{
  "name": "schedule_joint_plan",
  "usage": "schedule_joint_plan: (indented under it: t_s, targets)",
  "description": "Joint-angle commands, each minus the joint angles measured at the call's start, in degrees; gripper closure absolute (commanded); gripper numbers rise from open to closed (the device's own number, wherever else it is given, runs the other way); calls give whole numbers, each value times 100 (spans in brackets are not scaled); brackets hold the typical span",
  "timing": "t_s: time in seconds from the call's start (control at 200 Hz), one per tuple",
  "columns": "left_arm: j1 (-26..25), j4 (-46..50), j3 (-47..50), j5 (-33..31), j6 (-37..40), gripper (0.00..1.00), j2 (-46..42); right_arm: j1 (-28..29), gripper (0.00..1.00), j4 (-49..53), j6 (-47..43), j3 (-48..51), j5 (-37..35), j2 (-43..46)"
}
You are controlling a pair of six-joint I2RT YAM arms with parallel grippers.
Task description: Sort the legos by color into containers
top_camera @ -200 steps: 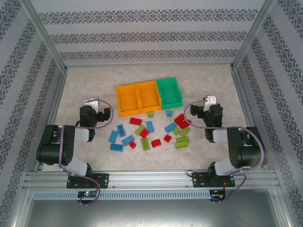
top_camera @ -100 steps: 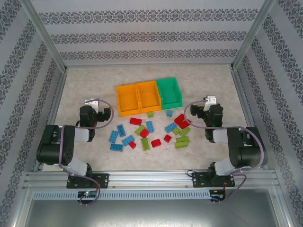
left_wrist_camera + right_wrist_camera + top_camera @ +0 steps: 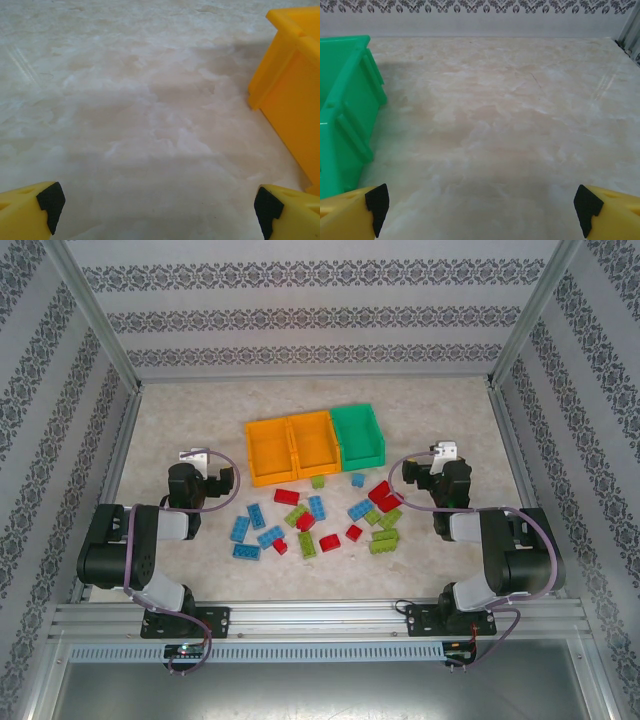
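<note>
The left tool (image 3: 160, 206) and the right tool (image 3: 481, 204) hang fully open and empty either side of the legos (image 3: 318, 516), scattered on the table (image 3: 180, 410) just before the 3 containers (image 3: 290, 443), seemingly poised so each can reach its nearer bricks.

You have bright, even light from above; the desk (image 3: 200, 420) looks evenly lit and sharp in the top view. In the left wrist view a soft shadow lies just left of the orange bin (image 3: 295, 100), and the picture is hazy. The green bin (image 3: 345, 110) casts a faint shadow to its right.
</note>
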State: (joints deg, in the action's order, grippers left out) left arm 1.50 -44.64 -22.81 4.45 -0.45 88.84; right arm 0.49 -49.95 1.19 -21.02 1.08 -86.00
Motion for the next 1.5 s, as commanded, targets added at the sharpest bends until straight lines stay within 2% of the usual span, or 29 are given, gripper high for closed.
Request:
schedule_joint_plan:
  t_s: [0.0,0.045,0.08,0.175,0.23,0.31,0.405,0.575,0.664,0.889,1.069,1.209,1.494]
  targets:
    - [-23,-253,-114,74,43,1,61,-76,3,-21,105,-161,-4,-25]
    - [-27,-271,-125,28,29,0,31,-76,4,48,150,-194,-119,22]
    - [-27,111,-264,-167,-45,0,-145,-76,5,214,203,-250,-217,150]
    - [-22,2533,-1261,-884,-530,0,-860,-76,7,1385,235,-574,-295,695]
    - [-28,3397,-1704,-781,-773,0,-1151,-69,9,1960,286,-775,-273,1008]
    - [-36,3676,-1848,-399,-1138,1,-1542,-50,12,2393,639,-992,-75,1326]
    - [-30,3961,-1868,-347,-1664,0,-1876,-28,15,2917,1077,-1402,597,1370]
    - [-56,5146,-2066,51,-2134,0,-2147,333,27,5564,1178,-3222,1306,570]
    - [-138,5294,-1826,299,-2231,0,-2412,682,28,5839,1181,-3460,1381,402]
    - [-399,5648,-1332,469,-2232,0,-3011,1640,28,6699,1226,-3553,1139,264]
    - [-642,5535,-1018,465,-2335,0,-3186,2556,27,7571,1337,-3939,168,-330]
    - [-826,5521,-930,392,-2319,0,-3102,2653,31,7773,1750,-4134,180,-777]
    - [-996,5350,-827,278,-2293,0,-3037,2736,31,7858,2160,-4476,-106,-1296]
